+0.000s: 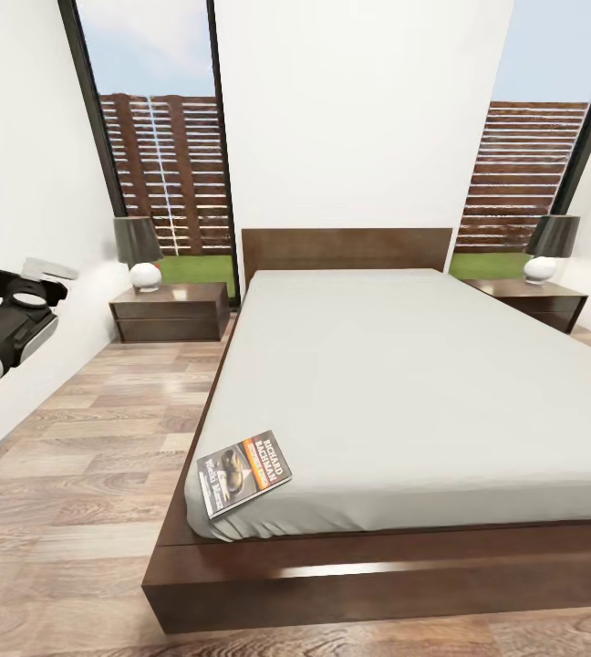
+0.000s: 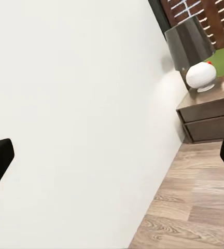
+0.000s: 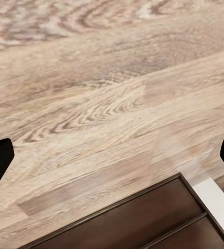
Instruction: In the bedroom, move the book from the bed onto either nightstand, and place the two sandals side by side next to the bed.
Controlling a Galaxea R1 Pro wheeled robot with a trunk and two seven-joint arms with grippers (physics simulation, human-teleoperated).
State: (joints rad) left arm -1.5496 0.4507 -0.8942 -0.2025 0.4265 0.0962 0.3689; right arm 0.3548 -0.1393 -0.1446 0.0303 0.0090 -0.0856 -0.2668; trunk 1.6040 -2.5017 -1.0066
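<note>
The book (image 1: pixel 243 472) lies flat on the near left corner of the bed (image 1: pixel 405 383), its dark cover with the orange band facing up. One nightstand (image 1: pixel 170 310) stands left of the headboard and another nightstand (image 1: pixel 528 301) to its right, each bearing a lamp. The sandals are out of view. My left arm (image 1: pixel 8 333) hangs at the far left beside the wall. In the left wrist view my left gripper (image 2: pixel 112 161) is open, facing the white wall, with the left nightstand (image 2: pixel 210 116) beyond. My right gripper (image 3: pixel 112 161) is open above the wood floor.
A grey-shaded lamp (image 1: pixel 139 251) with a white base tops the left nightstand, and its twin lamp (image 1: pixel 551 246) the right one. Tall windows flank the headboard. Wood floor (image 1: pixel 86 456) runs between the bed and the left wall. A dark brown wooden edge (image 3: pixel 143 223) lies below my right gripper.
</note>
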